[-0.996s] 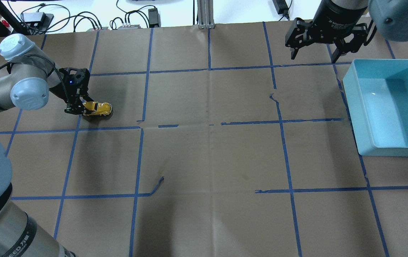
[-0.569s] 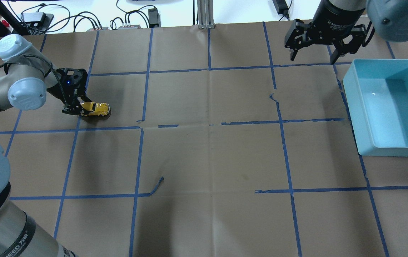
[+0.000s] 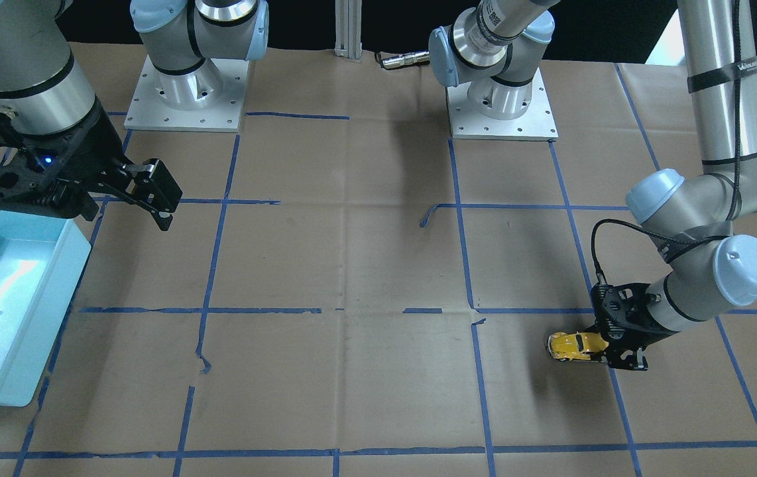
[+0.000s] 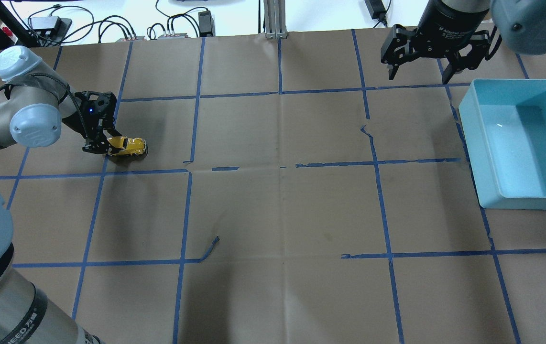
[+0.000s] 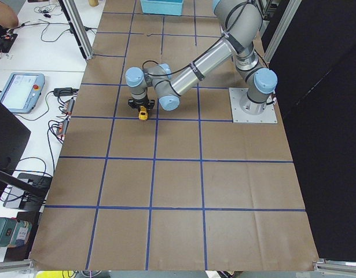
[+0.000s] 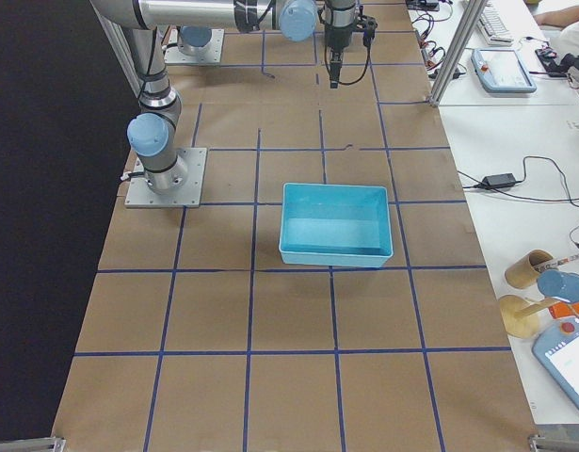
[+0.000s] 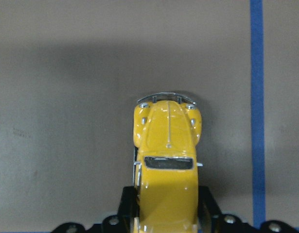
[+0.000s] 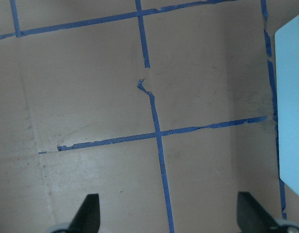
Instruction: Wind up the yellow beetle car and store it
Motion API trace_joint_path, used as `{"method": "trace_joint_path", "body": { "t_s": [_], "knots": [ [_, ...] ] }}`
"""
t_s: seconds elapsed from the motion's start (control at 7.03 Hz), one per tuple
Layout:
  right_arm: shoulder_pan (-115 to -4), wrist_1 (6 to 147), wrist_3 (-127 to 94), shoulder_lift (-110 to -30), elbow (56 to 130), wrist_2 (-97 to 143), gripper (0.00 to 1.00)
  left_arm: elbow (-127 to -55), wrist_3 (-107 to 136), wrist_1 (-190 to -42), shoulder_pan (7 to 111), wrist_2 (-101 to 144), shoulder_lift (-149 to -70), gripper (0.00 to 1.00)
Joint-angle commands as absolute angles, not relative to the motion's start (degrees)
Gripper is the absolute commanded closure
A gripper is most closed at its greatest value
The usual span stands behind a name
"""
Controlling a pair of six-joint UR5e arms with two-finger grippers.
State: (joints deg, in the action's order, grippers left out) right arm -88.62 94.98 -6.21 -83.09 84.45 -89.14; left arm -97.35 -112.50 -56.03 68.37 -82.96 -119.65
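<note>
You have the yellow beetle car [image 4: 128, 145] on the paper-covered table [image 4: 278, 210], on the robot's left and toward the far edge. The left gripper [image 4: 109, 145] pinches its rear end, one finger on each flank, and the nose points away from the wrist. The light blue bin [image 4: 469, 143] sits well apart at the right edge, with blue tape lines [image 4: 182, 215] crossing the paper between them. The right gripper [image 4: 419, 76] hangs spread wide near the bin's far left corner.
</note>
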Motion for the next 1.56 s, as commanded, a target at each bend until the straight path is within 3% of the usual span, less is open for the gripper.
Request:
{"method": "trace_joint_path", "body": {
  "t_s": [0.0,1.42],
  "knots": [
    [-88.7,95.0,-4.4,-83.1,84.2,-88.7,0.0,-97.3,-113.6,-56.1,68.3,-83.1,-119.5,1.0],
    [-88.6,95.3,-4.5,-83.1,84.6,-88.6,0.0,-97.5,-113.6,-56.1,67.1,-83.0,-119.5,1.0]
  ]
}}
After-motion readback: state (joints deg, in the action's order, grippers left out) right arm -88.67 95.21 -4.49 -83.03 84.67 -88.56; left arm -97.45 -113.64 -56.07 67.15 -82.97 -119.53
